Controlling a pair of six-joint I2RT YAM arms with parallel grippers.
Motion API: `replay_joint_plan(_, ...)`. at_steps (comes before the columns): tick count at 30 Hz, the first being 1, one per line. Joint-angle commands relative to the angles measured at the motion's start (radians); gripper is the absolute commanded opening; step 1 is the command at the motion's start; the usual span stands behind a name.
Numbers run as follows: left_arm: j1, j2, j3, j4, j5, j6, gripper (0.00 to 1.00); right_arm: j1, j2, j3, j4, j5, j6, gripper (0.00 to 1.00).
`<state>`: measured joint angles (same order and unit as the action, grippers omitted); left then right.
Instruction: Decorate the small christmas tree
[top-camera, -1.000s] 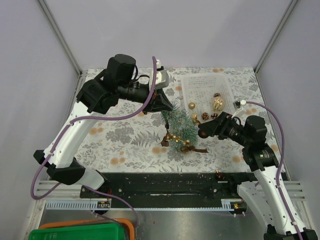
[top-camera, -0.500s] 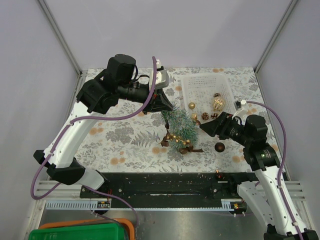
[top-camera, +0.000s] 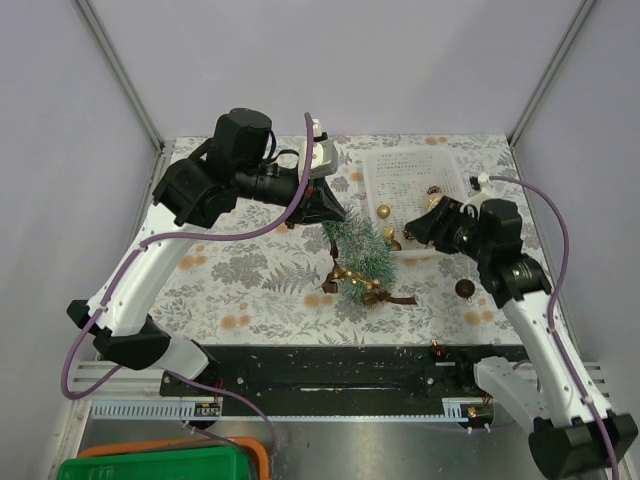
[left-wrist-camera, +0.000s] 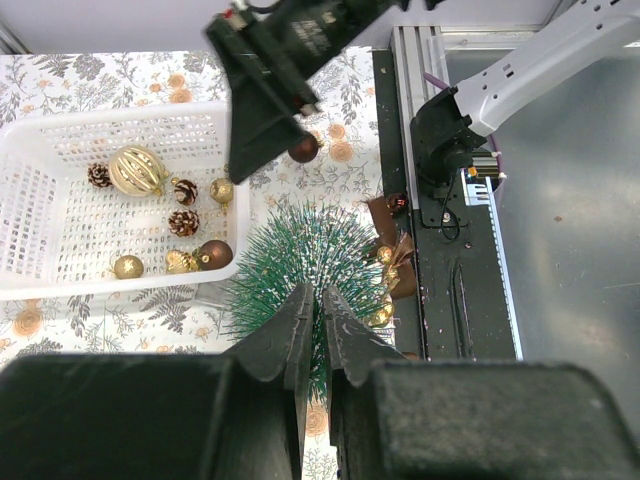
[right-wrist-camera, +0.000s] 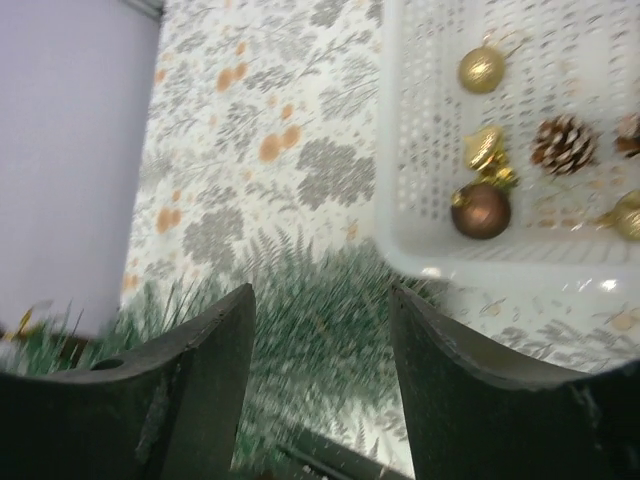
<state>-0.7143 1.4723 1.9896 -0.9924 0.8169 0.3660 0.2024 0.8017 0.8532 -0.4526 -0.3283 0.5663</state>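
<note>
The small christmas tree (top-camera: 360, 252) stands tilted on the leaf-print cloth, with a gold bead garland (top-camera: 352, 274) low on it. My left gripper (top-camera: 337, 214) is shut on the tree's tip; in the left wrist view the jaws (left-wrist-camera: 320, 295) pinch the green bristles (left-wrist-camera: 300, 250). My right gripper (top-camera: 413, 229) hangs open and holds nothing, just right of the tree at the white basket's near edge. In the right wrist view its fingers (right-wrist-camera: 320, 300) frame blurred tree bristles (right-wrist-camera: 320, 350). A brown ball (top-camera: 464, 288) lies loose on the cloth, to the right.
The white basket (top-camera: 400, 165) at the back right holds a brown ball (right-wrist-camera: 481, 210), a gold ball (right-wrist-camera: 482, 68), a pine cone (right-wrist-camera: 562, 143) and a large gold ornament (left-wrist-camera: 137, 170). A black rail (top-camera: 330, 365) runs along the near edge.
My right gripper pulled away from the tree's lower side and swung back toward the basket. A brown ball dropped onto the cloth and rolled right. The left gripper has not moved.
</note>
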Motion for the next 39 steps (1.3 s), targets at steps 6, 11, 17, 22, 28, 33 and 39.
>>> replay_joint_plan(6,-0.001,-0.032,0.011,0.044,-0.016,-0.001,0.12,-0.001,0.517,0.176,0.192,0.244,-0.1,0.59)
replay_joint_plan(11,0.01,-0.032,0.009,0.044,-0.018,-0.001,0.12,0.003,0.77,0.208,0.192,0.281,-0.105,0.58)
replay_joint_plan(17,0.012,-0.023,0.011,0.044,-0.004,-0.006,0.12,0.002,0.887,0.24,0.178,0.351,-0.128,0.63)
replay_joint_plan(22,0.013,-0.018,0.015,0.043,-0.005,-0.006,0.12,0.005,0.961,0.276,0.207,0.363,-0.124,0.63)
replay_joint_plan(28,0.012,-0.018,0.018,0.044,-0.015,-0.006,0.11,0.006,0.998,0.294,0.229,0.365,-0.132,0.58)
replay_joint_plan(33,0.013,-0.014,0.017,0.043,-0.012,-0.006,0.11,0.011,0.981,0.279,0.294,0.363,-0.108,0.56)
replay_joint_plan(39,0.012,-0.018,0.021,0.041,-0.021,-0.003,0.11,0.017,1.018,0.351,0.292,0.39,-0.124,0.56)
